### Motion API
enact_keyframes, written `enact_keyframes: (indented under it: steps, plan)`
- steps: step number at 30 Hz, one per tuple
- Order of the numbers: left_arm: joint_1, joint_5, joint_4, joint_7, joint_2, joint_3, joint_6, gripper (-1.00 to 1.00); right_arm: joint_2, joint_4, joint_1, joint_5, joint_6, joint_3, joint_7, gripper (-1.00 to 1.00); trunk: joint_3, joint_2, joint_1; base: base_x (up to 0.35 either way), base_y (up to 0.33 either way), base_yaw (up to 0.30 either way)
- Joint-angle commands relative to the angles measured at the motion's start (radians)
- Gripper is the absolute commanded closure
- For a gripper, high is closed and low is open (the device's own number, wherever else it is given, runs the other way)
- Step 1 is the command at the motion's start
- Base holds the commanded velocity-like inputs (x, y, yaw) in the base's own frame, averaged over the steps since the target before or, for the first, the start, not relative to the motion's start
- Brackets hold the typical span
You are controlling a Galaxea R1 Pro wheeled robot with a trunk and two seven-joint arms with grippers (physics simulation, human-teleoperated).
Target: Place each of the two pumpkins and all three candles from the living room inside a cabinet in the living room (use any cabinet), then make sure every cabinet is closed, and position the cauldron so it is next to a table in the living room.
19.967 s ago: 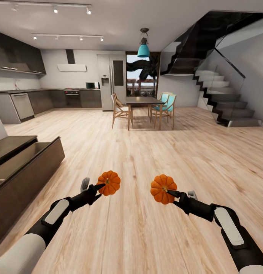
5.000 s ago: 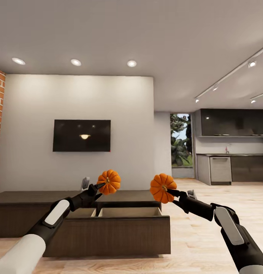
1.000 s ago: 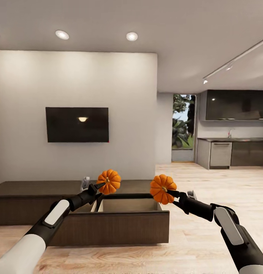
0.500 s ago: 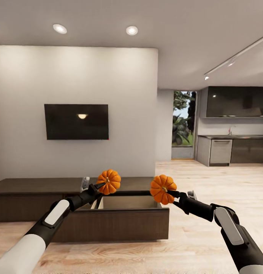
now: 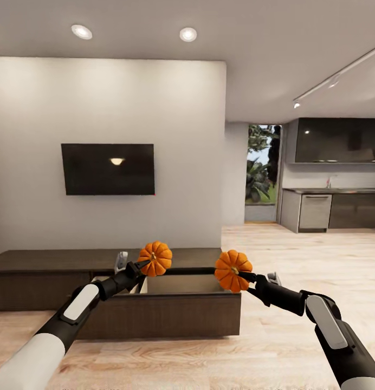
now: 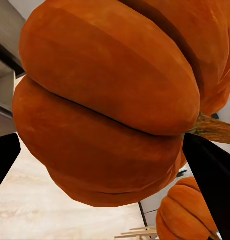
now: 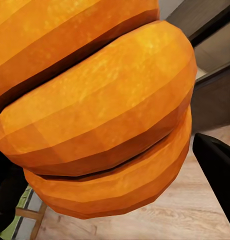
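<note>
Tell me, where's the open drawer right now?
In the head view the open drawer sticks out of the long dark cabinet under the TV, just beyond the two pumpkins the robot holds.

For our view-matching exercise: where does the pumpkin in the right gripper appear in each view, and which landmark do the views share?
Head view: right pumpkin just right of centre, low, held by the right gripper.
Left wrist view: right pumpkin small, beyond the close-up left pumpkin.
Right wrist view: right pumpkin close up, between the fingers.
Shared landmark: the pale wood floor, also and.
</note>
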Motion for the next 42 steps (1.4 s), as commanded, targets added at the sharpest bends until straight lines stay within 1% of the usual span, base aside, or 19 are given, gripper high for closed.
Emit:
enact_keyframes:
  steps: [1,13,42]
  plan:
    - [-0.001,0.006,0.0,-0.002,0.001,-0.003,0.002,1.0,0.0,0.0,-0.001,0.004,0.005,-0.002,0.006,1.0,-0.003,-0.001,0.0,0.0,0.0,0.0]
    - [0.0,0.005,0.0,-0.043,0.003,-0.003,0.0,1.0,0.0,0.001,-0.001,0.004,0.005,-0.002,0.004,1.0,-0.023,-0.001,0.0,0.0,0.0,0.0]
    - [0.0,0.006,-0.001,-0.046,0.003,-0.003,0.001,1.0,0.0,0.001,-0.001,0.004,0.005,-0.002,0.003,1.0,-0.071,-0.001,0.0,0.0,0.0,0.0]
